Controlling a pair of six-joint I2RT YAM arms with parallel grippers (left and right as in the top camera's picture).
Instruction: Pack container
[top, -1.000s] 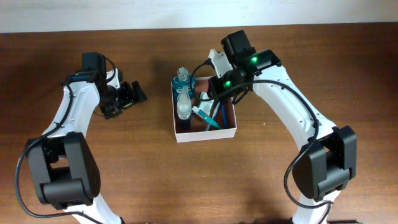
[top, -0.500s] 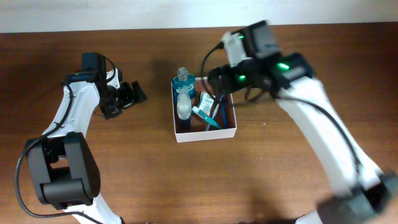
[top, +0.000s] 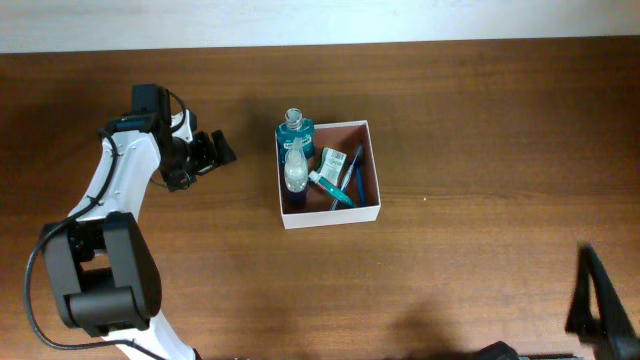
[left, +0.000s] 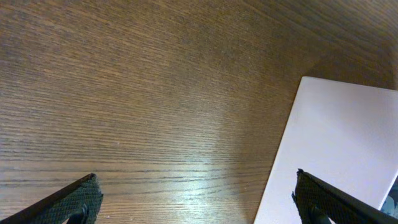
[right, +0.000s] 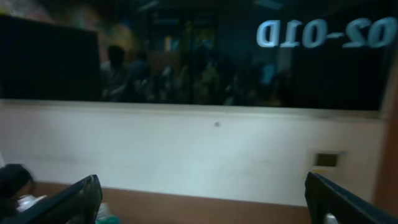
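The container (top: 331, 215), a square shallow box with white walls and a reddish-brown inside, sits mid-table. Inside lie a teal bottle (top: 294, 128), a clear bottle (top: 296, 171), a teal-and-white tube (top: 330, 186), a small packet (top: 333, 159) and a blue pen (top: 356, 172). My left gripper (top: 212, 151) hovers open to the left of the box, apart from it. In the left wrist view, the left gripper (left: 196, 190) is empty over bare wood, with the container's white wall (left: 336, 149) at the right. My right gripper (right: 202, 190) is open and empty, facing a wall and a dark window.
Brown wooden table (top: 470, 120) all around the box. A dark part of the right arm (top: 593, 298) shows at the bottom right corner of the overhead view. A pale wall runs along the table's far edge (top: 320, 22).
The right arm has swung away from above the container toward the lower right, almost out of the overhead view, and its jaws have opened. The left arm has not moved.
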